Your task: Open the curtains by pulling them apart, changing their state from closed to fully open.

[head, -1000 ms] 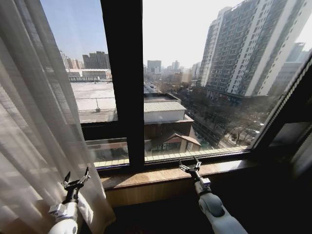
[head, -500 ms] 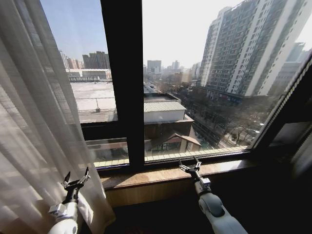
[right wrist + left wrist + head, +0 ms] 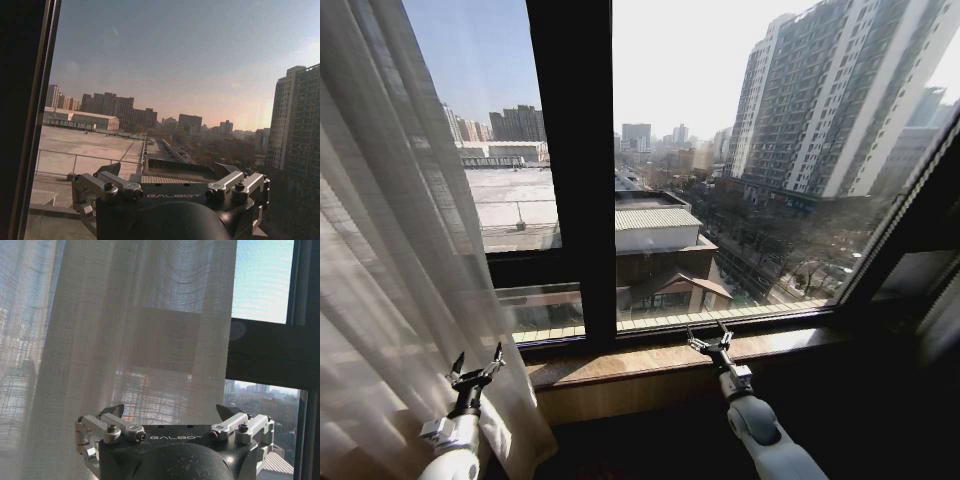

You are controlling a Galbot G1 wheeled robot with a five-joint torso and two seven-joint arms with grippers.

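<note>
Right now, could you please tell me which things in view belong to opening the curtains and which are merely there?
Belongs to the job:
- curtain, gathered at the left of the window
- left tool, open, just in front of the curtain
- right tool, open, over the sill

Merely there:
- window frame
- sill
- buildings outside

Sunlit window (image 3: 740, 150), black frame (image 3: 572, 170), wooden sill (image 3: 650, 362), city beyond.

A black window frame (image 3: 570, 170) stands in the middle. Outside are a tall apartment tower (image 3: 830, 100) and a flat rooftop (image 3: 515, 205). A wooden sill (image 3: 650, 360) runs below.
</note>
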